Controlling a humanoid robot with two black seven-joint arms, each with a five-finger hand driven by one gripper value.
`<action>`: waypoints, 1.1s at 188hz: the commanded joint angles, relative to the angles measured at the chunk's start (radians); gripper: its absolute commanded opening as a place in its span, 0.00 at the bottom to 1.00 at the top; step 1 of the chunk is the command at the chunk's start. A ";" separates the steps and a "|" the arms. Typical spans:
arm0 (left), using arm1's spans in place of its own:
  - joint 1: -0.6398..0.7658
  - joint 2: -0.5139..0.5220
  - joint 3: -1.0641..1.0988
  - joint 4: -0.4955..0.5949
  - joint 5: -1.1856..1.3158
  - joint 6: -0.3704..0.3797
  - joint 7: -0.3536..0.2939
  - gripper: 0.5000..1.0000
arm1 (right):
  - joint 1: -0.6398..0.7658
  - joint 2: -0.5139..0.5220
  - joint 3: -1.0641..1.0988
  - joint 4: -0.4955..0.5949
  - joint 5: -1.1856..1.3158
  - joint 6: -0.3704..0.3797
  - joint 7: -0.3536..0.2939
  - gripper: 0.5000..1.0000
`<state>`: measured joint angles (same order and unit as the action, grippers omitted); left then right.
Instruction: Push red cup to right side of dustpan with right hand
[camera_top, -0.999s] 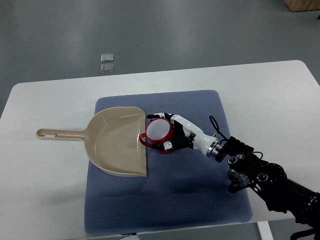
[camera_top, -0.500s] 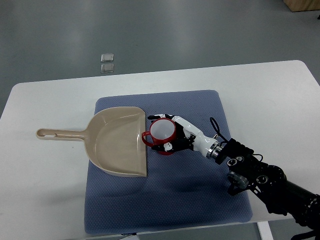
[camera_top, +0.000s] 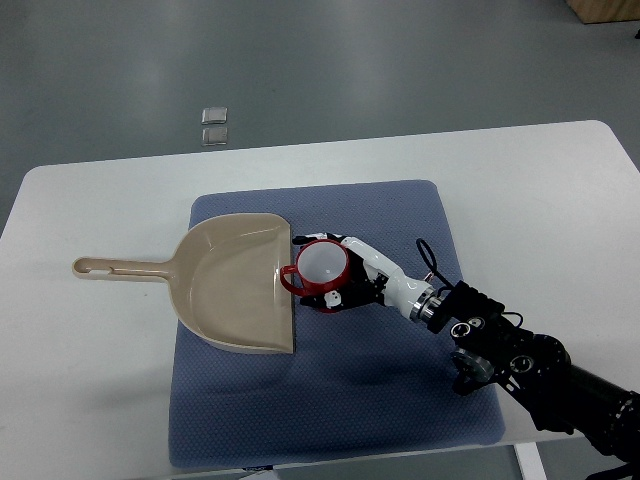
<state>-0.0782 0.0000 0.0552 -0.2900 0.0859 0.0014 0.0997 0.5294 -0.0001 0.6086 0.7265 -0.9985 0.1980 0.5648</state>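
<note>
Right hand (camera_top: 345, 275) wrapped round the cup (camera_top: 321, 268), fingers curled on its far and near sides, wrist trailing off toward the lower right. Cup sits upright in the hand's grip on the mat (camera_top: 400, 400), its handle poking left and touching or nearly touching the dustpan (camera_top: 235, 285) open edge just beyond the hand. Judgement: cup is about at the pan's right side; keep any last push low and slow so the cup does not tip or shove the pan. Cup: red outside, pale inside, looks empty.
</note>
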 joint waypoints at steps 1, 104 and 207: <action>0.000 0.000 0.000 0.000 0.000 0.000 0.000 1.00 | 0.003 0.000 -0.020 0.001 0.001 -0.002 0.000 0.86; 0.000 0.000 0.002 0.002 0.000 0.000 0.000 1.00 | 0.012 0.000 -0.006 0.014 0.018 -0.014 -0.002 0.86; 0.000 0.000 0.002 -0.001 0.000 0.000 0.000 1.00 | 0.029 0.000 -0.001 0.083 0.106 -0.006 -0.006 0.86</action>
<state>-0.0782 0.0000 0.0568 -0.2915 0.0859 0.0016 0.0997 0.5516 0.0000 0.6074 0.8003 -0.9125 0.1904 0.5584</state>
